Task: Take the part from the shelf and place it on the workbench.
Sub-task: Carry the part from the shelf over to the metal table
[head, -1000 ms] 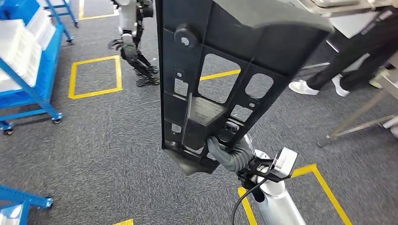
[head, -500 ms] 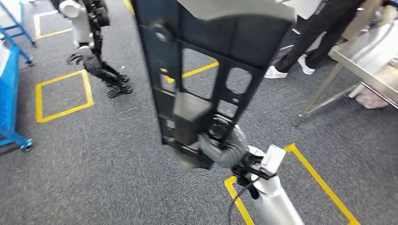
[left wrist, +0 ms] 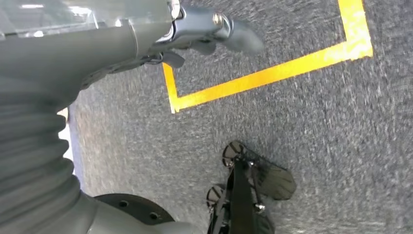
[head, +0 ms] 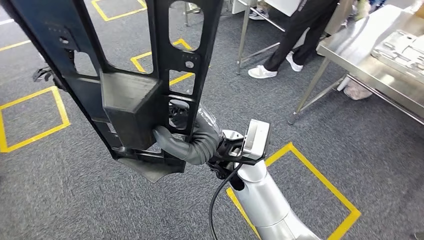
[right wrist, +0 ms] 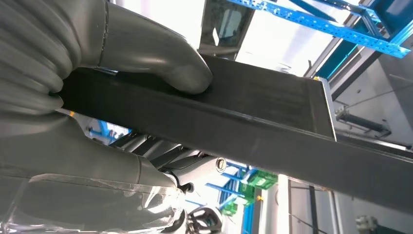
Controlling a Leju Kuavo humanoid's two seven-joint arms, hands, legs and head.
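Observation:
The part is a long black plastic panel with several cut-outs and a box-shaped block on its face. It stands upright in front of me, above the carpet. My right hand grips it near its lower end, fingers behind it. In the right wrist view the thumb presses on the side of the block. The workbench, a steel table, stands at the far right. My left hand hangs over the carpet, holding nothing, fingers loosely apart.
Grey parts lie on the workbench. A person's legs in dark trousers and white shoes stand beside it. A second table's leg rises further back. Yellow tape squares mark the carpet.
The whole view has swung right: the blue shelves have slid out on the left, the other robot is mostly hidden behind the part, and the workbench is closer. My right hand still grips the part.

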